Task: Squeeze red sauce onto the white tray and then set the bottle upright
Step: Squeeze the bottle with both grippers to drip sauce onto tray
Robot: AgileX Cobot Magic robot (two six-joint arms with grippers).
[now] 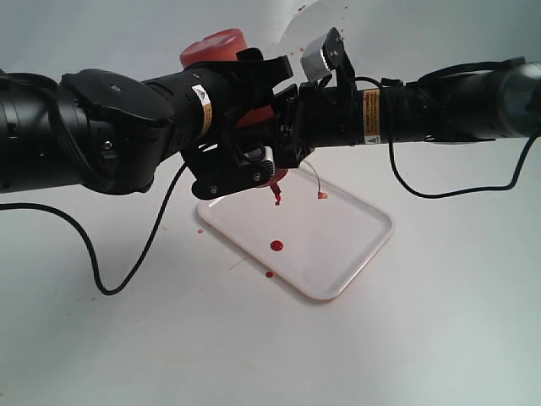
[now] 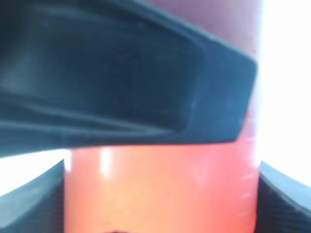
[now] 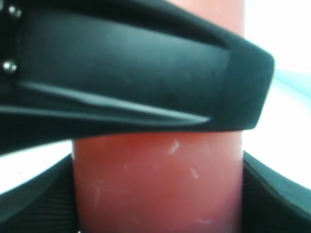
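Bottle [image 1: 213, 46] upside down above white tray [image 1: 363, 245] | left gripper [image 2: 160, 179] and right gripper [image 3: 158, 184] each pinch its body between their fingers | red sauce [image 1: 276, 245] drop on tray

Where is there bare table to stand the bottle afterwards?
Bare table: in front of the white tray, and right of it beneath the hanging cable. Crowded: the tray's far-left corner, where the left gripper and right gripper clamp the bottle.

Blocked across the middle of the worktop, at height, by left arm [image 1: 110, 127] and right arm [image 1: 439, 106] meeting at the bottle [image 1: 221, 46]. Low passage beneath, over the white tray [image 1: 347, 241]. Open along the front edge; black cable [image 1: 107, 293] hanging toward the left edge.
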